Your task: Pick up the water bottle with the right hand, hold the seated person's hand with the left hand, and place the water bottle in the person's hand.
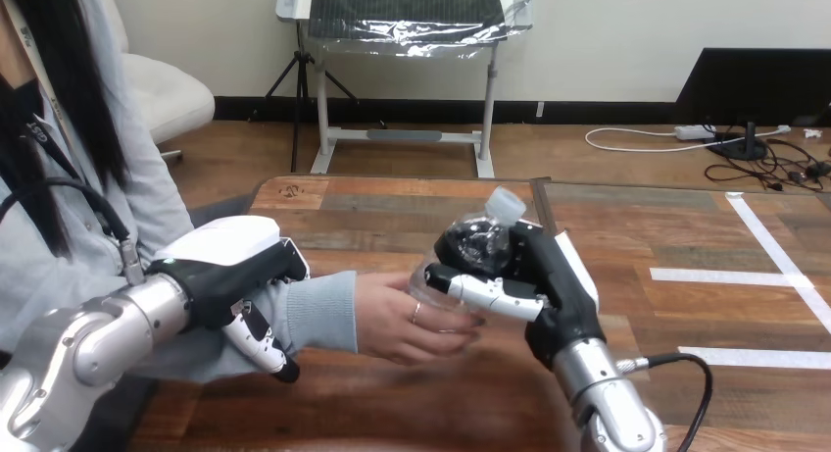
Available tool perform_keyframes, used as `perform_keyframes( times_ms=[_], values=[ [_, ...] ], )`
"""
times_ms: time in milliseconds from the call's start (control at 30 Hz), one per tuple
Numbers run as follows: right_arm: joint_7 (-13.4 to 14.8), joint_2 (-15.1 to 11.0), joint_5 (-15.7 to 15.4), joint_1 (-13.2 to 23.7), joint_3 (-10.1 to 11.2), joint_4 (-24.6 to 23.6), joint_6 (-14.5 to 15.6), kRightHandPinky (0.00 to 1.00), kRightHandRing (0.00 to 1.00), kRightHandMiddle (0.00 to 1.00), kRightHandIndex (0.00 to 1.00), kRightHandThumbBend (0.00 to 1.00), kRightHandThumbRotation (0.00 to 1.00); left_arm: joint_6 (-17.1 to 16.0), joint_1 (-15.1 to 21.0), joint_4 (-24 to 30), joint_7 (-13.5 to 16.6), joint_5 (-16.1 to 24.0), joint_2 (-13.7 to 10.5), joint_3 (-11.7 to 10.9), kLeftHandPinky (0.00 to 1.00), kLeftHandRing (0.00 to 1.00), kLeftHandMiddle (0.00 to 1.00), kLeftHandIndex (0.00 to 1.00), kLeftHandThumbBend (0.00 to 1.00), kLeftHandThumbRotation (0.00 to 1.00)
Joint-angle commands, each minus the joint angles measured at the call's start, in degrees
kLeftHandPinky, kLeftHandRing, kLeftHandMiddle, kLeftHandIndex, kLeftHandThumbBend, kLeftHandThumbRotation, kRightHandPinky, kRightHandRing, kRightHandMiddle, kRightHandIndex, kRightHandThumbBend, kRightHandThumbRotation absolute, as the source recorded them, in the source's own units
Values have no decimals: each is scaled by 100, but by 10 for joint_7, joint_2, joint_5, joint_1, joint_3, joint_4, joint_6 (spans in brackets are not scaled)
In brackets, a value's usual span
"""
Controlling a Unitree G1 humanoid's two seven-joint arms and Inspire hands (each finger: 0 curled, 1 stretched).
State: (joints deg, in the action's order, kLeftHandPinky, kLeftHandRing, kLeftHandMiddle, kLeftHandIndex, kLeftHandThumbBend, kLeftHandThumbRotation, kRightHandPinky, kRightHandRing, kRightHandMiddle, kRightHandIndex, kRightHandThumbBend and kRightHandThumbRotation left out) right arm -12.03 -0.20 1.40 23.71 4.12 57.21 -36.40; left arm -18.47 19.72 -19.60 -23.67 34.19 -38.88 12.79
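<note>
1. Head view: the right robot hand (pixel 561 287) is grasping the water bottle (pixel 475 248), its fingers (pixel 490 295) wrapping across the clear body from the right side.
2. The water bottle is hanging above the table (pixel 676 226) near its middle, tilting slightly, with the white cap (pixel 506 203) pointing up and a little to the right.
3. The person's hand (pixel 397 320) is reaching in from the view's left and cupping the bottle's lower part. Its fingers are touching the bottle just under the robot fingers, so both hands are on it.
4. The left robot hand (pixel 227 264) is lying over the person's forearm (pixel 316 311), just behind the sleeve cuff, with its fingers (pixel 263 342) curling down round the grey sleeve and gripping it.
5. The two robot hands are standing apart, with the person's hand between them.
6. White tape strips (pixel 730 276) are lying on the table at the right, well apart from the bottle.
</note>
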Motion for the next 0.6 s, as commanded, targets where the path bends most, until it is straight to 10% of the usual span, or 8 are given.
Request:
perform_keyframes(
  times_ms=[0,567],
  values=[
    [4,13,1,64,-4,-16,-33,33,39,47,48,75,0,6,88,56,-1,-8,11,-6,17,23,29,30,81,0],
    [13,22,-12,51,-19,-28,-41,33,39,47,48,76,0,16,96,62,-10,-5,20,-6,16,21,28,28,80,0]
  ],
)
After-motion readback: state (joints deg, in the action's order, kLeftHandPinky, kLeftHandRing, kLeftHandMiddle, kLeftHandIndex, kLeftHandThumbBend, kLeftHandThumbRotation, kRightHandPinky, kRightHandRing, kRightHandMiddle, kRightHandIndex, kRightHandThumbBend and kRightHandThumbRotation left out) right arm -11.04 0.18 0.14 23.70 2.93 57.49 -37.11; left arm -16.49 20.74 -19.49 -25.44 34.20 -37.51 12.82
